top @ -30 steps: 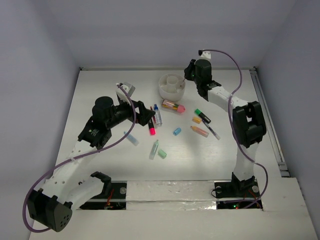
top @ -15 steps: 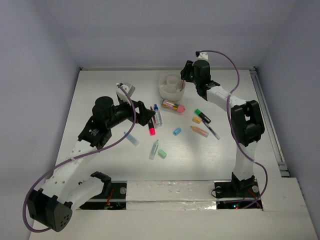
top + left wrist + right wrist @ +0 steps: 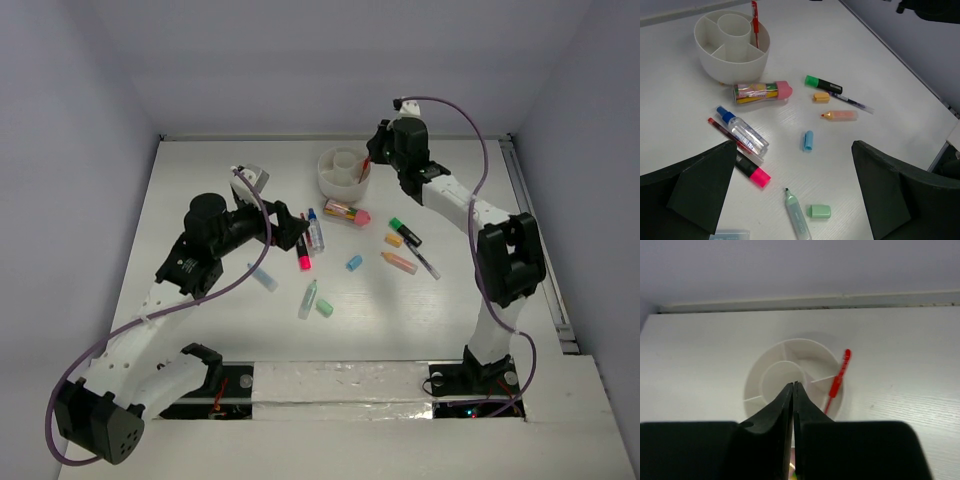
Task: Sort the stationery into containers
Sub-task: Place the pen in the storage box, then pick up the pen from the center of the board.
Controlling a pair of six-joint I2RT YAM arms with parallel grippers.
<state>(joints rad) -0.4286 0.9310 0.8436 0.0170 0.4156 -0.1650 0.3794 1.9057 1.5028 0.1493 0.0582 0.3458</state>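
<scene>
Red pen stands in white cup — right jaws pinched together.

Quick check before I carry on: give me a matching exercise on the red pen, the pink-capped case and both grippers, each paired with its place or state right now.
Column one:
1. red pen
2. pink-capped case
3. left gripper
4. right gripper

Column two:
A. jaws shut, nothing between them
B. lying flat next to the white cup
C. jaws wide open
D. standing in an outer compartment of the white cup

Pairs: 1-D, 2-B, 3-C, 4-A
</scene>
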